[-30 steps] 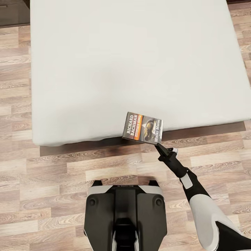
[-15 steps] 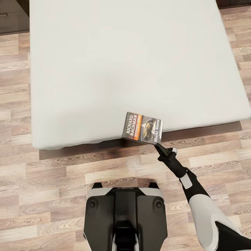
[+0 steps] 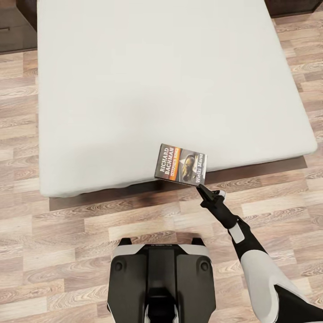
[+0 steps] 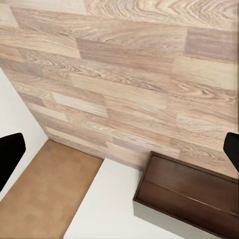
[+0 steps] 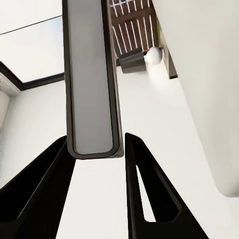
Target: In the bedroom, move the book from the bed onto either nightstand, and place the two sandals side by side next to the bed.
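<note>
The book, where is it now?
In the head view the book is held in the right gripper, over the near edge of the bed, right of the middle.

Only readable stuff is on the book [image 3: 181, 163] cover in the head view: "RICHARD BACHMAN" in white letters, then an orange band with "STEPHEN" something, the rest too small to read. White text along the far edge looks like "Wielki Marsz". No other lettering is readable.
</note>
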{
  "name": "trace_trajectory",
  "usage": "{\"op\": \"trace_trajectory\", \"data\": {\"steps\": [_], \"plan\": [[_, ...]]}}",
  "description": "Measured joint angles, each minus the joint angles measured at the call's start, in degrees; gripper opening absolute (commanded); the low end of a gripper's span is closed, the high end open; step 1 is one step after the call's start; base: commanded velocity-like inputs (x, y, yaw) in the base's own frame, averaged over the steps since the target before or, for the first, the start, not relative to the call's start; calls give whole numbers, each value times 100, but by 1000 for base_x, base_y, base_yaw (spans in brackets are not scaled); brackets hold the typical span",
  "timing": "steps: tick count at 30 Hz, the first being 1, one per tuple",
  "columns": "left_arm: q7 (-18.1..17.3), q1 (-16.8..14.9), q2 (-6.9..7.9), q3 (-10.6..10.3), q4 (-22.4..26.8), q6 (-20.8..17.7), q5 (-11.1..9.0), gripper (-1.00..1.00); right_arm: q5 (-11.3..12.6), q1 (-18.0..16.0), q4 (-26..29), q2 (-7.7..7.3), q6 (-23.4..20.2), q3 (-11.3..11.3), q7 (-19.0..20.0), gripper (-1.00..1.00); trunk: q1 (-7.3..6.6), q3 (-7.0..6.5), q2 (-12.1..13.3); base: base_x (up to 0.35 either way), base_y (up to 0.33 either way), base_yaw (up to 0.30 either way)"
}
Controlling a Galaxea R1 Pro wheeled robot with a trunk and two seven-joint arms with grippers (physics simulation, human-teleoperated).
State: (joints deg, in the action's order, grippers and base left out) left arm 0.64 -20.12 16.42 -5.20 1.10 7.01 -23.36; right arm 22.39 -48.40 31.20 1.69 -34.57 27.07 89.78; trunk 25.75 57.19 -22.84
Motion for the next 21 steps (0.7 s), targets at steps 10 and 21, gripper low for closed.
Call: {"op": "trace_trajectory", "data": {"steps": [10,21], "plan": [[0,0,-195,-3,-3,-4,2,100,2,0,6,40,1,0,0,-100,0,-92,0,0,0,-41],[0,5,-235,-3,-9,-11,3,100,-4,0,6,71,2,-3,0,-100,0,-192,0,0,0,-4]]}}
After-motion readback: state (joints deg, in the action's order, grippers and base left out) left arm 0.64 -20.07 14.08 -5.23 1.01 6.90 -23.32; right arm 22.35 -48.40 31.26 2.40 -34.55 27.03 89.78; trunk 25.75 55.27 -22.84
